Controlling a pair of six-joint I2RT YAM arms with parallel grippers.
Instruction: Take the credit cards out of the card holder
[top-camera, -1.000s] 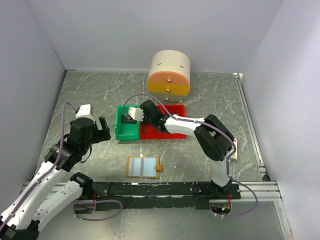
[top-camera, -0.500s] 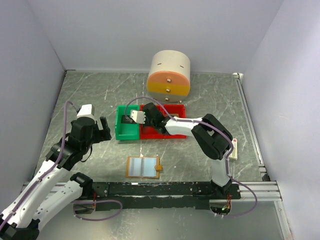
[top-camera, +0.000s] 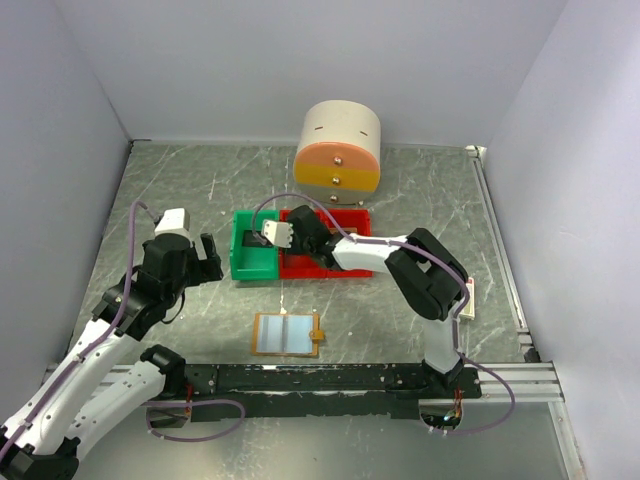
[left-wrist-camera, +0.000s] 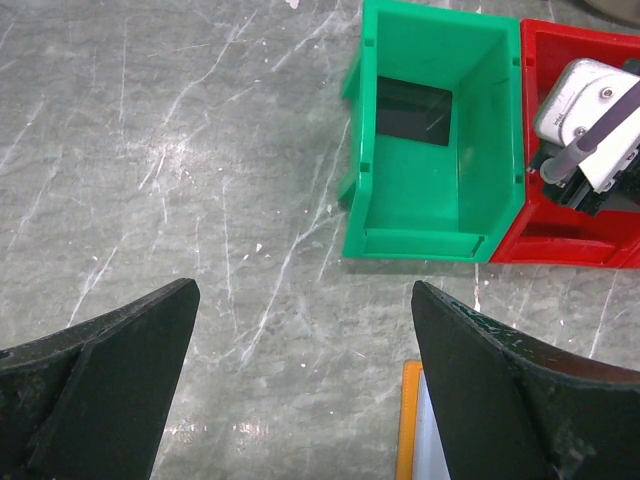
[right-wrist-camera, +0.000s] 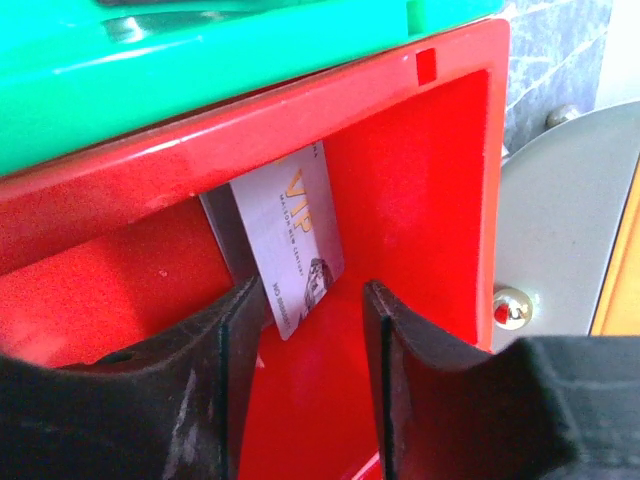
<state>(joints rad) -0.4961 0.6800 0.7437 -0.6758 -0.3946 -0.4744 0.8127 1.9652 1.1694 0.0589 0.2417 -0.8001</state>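
**A:** Right gripper (right-wrist-camera: 308, 300) first. What state?
**B:** Released. Its jaws stand apart inside the red bin (right-wrist-camera: 430, 200), with nothing pinched between them.
**A:** And the card (right-wrist-camera: 295, 245)?
**B:** Grey-silver, with a gold "VIP" on its face. It stands on end, leaning on the red bin's wall on the side next to the green bin (right-wrist-camera: 200, 70). Its lower end shows in the gap between the fingers. One edge is hidden behind a finger, so I cannot tell whether it touches there.
**A:** Left gripper (left-wrist-camera: 305, 292)?
**B:** Spread wide and holding nothing, hanging above the table (left-wrist-camera: 150, 150) just short of the green bin's near wall.
**A:** Anything in the green bin?
**B:** A dark rectangle (left-wrist-camera: 412, 110) lies flat at its far end. It is glossy, and I cannot tell what it is.
**A:** Where is the holder (top-camera: 287, 334)?
**B:** Open flat on the table, pale blue pockets up with an orange rim around them. It lies on the near side of the bins, apart from them, between the two arms. The left wrist view catches only its orange edge and a sliver of pale pocket at the bottom. From above I cannot tell whether a pocket holds anything.
**A:** The bins themselves?
**B:** Side by side and touching, green on the left, red on the right. The right arm reaches across from its base and lies over the red bin.
**A:** Farther out?
**B:** Round drawers (top-camera: 340, 152), cream above orange and yellow, stand behind the red bin. A white box (top-camera: 468, 298) lies on the table near the right arm's elbow.
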